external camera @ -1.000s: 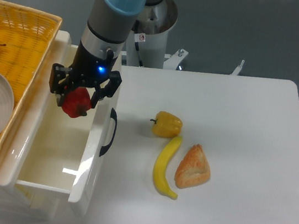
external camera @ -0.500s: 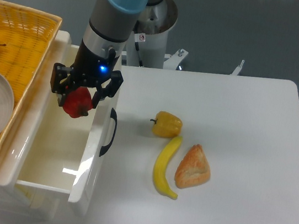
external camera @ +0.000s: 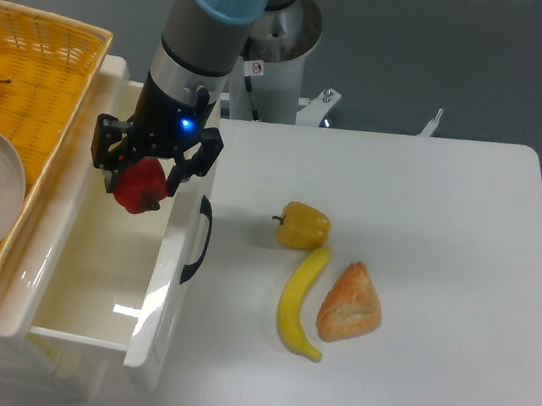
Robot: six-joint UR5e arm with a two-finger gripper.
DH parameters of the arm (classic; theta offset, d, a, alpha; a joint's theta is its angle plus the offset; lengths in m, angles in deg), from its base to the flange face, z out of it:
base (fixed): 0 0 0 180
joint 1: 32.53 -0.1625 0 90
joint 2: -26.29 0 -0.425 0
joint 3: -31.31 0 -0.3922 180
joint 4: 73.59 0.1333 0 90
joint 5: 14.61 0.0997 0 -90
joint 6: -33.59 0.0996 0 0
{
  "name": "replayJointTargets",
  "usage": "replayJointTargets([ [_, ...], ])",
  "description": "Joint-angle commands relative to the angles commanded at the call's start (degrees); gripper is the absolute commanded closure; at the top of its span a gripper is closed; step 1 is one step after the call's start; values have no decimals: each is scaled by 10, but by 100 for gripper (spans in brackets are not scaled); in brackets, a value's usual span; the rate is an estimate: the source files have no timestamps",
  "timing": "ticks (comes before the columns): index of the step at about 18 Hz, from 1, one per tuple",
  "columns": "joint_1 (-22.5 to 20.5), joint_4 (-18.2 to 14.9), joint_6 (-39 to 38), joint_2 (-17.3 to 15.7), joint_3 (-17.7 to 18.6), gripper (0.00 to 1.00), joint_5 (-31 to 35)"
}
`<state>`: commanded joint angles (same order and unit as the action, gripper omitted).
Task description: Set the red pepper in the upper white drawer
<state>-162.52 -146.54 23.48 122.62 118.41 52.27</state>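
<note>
The black claw [external camera: 143, 177] is clamped on the glossy, lobed red pepper [external camera: 140, 187] above the smooth, deep upper white drawer [external camera: 167, 279] at the bench's left edge.

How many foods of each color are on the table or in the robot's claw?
Red: 1, the red pepper held in the gripper
Yellow: 2, the yellow pepper and the banana
Orange-brown: 1, the pastry
Total: 4

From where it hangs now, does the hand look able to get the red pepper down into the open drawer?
Probably yes. The hand holds the red pepper over the open drawer, whose visible floor looks bare, with nothing between them.
</note>
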Motion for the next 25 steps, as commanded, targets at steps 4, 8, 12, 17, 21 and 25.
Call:
replayJointTargets([
  [4, -4, 12, 1, -1, 0, 35, -2],
  [8, -4, 25, -1, 0, -1, 34, -4],
  [12, -3, 24, -2, -2, 2, 34, 0],
  [17, -4, 25, 0, -4, 4, 37, 4],
  [21, -5, 25, 1, -4, 3, 43, 4],
  [25, -5, 25, 0, -4, 3, 52, 4],
])
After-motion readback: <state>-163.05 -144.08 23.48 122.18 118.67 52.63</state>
